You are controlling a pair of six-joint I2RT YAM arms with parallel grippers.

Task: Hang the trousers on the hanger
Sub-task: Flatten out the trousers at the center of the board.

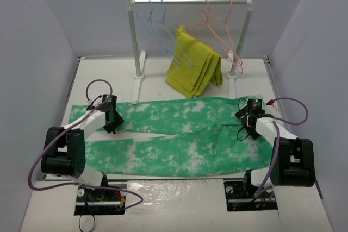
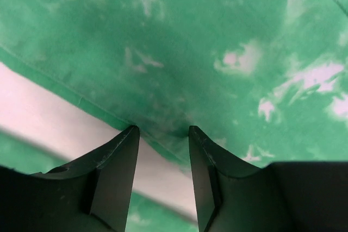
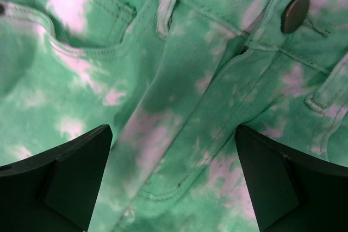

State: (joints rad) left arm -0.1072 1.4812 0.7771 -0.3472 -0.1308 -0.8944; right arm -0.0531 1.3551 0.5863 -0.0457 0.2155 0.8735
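Partly, trousers (image 1: 185, 134) under left arm (image 1: 87, 121)

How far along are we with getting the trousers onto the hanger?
Done: nothing yet; the trousers lie flat on the table, and the blue hanger hangs on the rail. In hand: the right gripper is open above the waistband button, the left gripper open at a leg's edge; neither grips cloth. Left: grasp, fetch hanger, drape the trousers over it.

White bench (image 1: 174, 205). On it: green, white-blotched trousers (image 1: 174, 112) spread flat, waist to the right, legs to the left; white clothes rack (image 1: 132, 42) standing at the far edge; mustard-yellow folded garment (image 1: 193, 71) between the rack's feet.
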